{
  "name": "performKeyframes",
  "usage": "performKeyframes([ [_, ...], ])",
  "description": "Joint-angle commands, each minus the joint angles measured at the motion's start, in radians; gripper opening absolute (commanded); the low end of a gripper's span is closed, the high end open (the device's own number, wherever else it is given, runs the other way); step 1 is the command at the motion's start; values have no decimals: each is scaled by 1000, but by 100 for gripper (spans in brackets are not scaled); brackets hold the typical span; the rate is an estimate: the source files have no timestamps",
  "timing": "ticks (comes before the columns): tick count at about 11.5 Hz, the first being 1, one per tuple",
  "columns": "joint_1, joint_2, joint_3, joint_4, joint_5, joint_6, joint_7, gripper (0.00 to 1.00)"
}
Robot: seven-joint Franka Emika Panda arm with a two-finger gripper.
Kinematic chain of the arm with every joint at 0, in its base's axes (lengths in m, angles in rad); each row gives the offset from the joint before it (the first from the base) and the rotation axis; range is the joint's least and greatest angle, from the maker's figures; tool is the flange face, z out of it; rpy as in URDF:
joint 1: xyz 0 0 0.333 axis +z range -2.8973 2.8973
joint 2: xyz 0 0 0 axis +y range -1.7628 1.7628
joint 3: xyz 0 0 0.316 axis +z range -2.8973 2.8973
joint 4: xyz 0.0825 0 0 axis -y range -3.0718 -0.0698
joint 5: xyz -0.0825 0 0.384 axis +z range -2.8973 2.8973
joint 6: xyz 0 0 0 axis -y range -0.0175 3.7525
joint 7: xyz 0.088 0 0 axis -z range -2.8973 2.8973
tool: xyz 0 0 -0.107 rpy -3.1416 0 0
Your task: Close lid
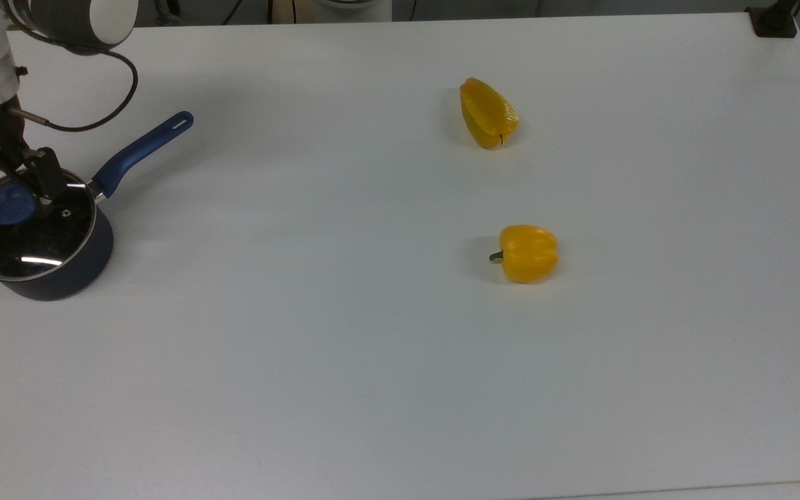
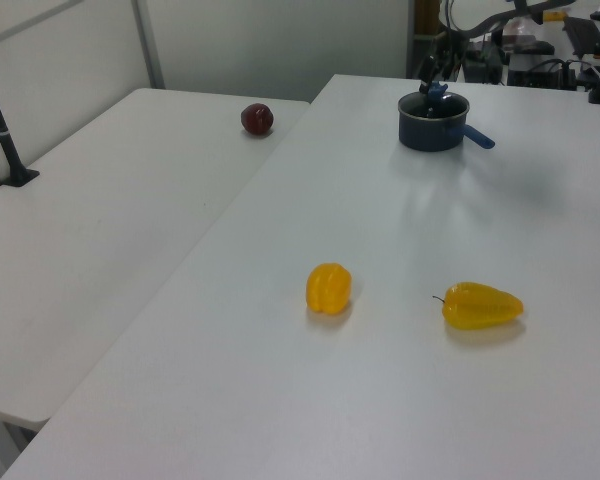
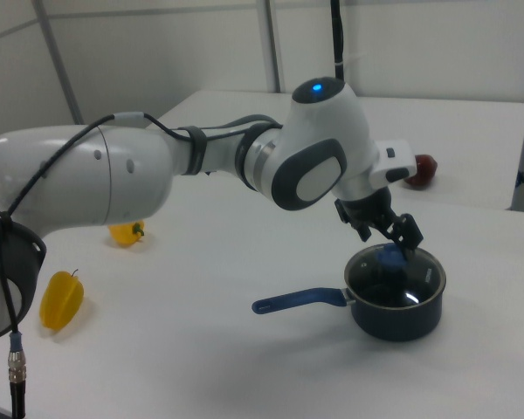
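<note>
Your gripper hangs just above the saucepan, fingers spread either side of the blue knob (not pinching it). The lid sits level on the saucepan, apparently closed. Next, lift straight up, clear of the knob.

A Franka Emika Panda arm of glossy white rounded shells, its joints capped in grey and separated by dark seams and a silvery ring near the wrist. A blue indicator light glows on the upper joint. Thin black cables loop along the links and down to the wrist. The black two-finger gripper carries angular black fingers beneath a white flange.
</note>
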State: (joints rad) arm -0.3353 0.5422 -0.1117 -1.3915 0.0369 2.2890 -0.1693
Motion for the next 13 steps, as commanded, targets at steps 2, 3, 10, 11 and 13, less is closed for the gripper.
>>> performKeyframes([
  [2,96,-149,1,-24,-130,-207,-16,100],
  [3,138,-184,3,-24,-132,-256,-6,100],
  [10,485,-379,12,-101,-115,-588,196,100],
  [11,499,-430,12,-157,-115,-589,239,100],
  [13,504,-513,12,-256,-115,-595,258,100],
])
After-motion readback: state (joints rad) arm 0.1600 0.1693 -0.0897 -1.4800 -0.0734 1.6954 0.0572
